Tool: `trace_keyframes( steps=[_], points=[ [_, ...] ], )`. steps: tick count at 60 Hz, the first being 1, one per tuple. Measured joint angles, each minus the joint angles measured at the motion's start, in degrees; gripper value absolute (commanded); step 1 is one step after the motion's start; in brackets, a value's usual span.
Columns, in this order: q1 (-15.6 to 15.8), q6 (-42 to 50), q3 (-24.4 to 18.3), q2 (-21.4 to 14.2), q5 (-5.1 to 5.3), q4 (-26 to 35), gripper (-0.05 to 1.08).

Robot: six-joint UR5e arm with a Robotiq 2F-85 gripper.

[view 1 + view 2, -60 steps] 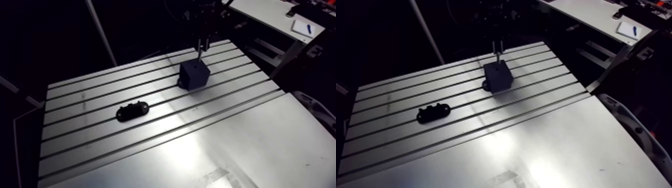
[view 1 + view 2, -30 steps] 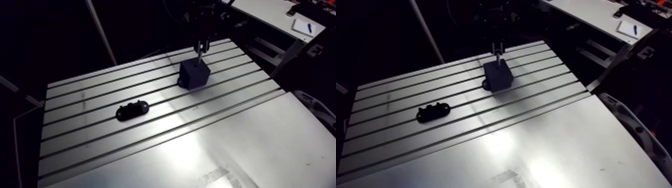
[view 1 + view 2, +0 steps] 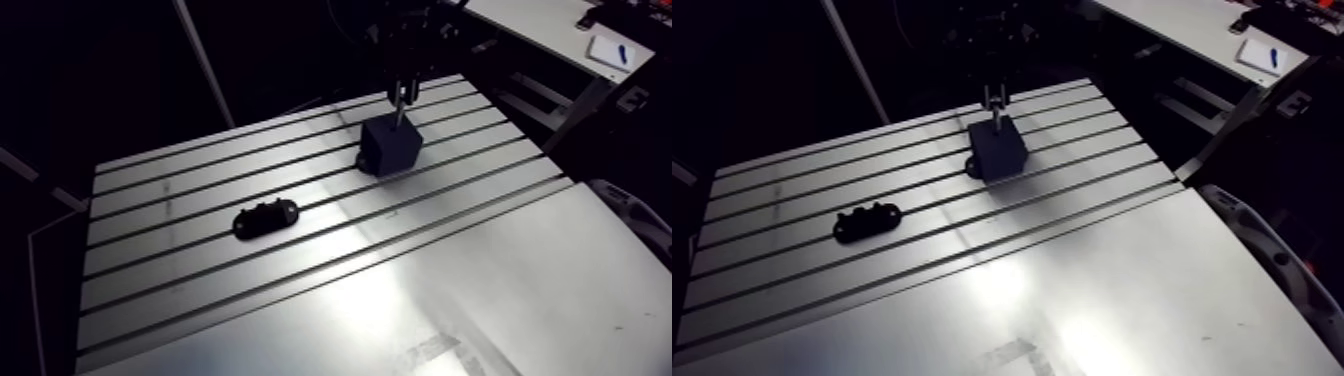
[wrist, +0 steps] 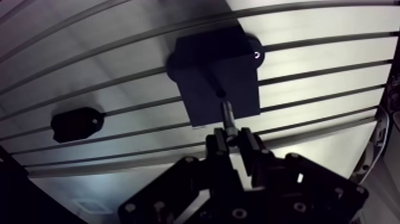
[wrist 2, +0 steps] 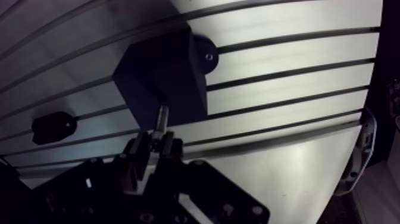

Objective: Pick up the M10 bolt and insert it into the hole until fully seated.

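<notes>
A dark cube-shaped block (image 4: 217,71) stands on the slotted table, with a small round hole (image 4: 221,93) in its top face. My gripper (image 4: 230,137) is shut on the M10 bolt (image 4: 227,113), whose metal shank points down at the block, its tip just short of the hole. In the arm view the gripper (image 3: 401,92) hangs right above the block (image 3: 390,147), with the bolt (image 3: 399,112) reaching toward the block's top.
A low black oval holder (image 3: 265,218) lies on the slotted aluminium table (image 3: 200,260), well to the side of the block. A smooth plate (image 3: 520,290) covers the table's near part. The table edge runs close behind the block.
The block and the holder have stayed where they were. The gripper with the bolt stays over the block, with no clear move between the frames.
</notes>
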Motion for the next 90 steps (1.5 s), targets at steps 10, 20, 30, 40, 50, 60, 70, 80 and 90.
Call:
trace_keyframes(
  steps=[10,20,30,40,50,60,70,80,90],
  points=[
    [0.0,0.0,0.0,0.0,0.0,-0.1,1.08],
    [0.1,0.1,0.0,0.0,-0.01,-0.2,1.08],
    [0.1,0.4,0.0,0.0,-0.06,-0.2,1.08],
    [0.1,0.5,0.0,0.1,-0.08,-0.2,1.08],
    [0.1,0.5,0.0,0.1,-0.09,-0.2,1.08],
    [0.1,0.5,0.0,0.1,-0.08,-0.2,1.08],
    [0.2,0.5,0.1,0.2,-0.11,-0.3,1.08],
    [0.2,0.5,0.2,0.2,-0.09,-0.6,1.08],
    [0.2,0.5,0.3,0.2,-0.03,-1.0,1.08]
  ],
)
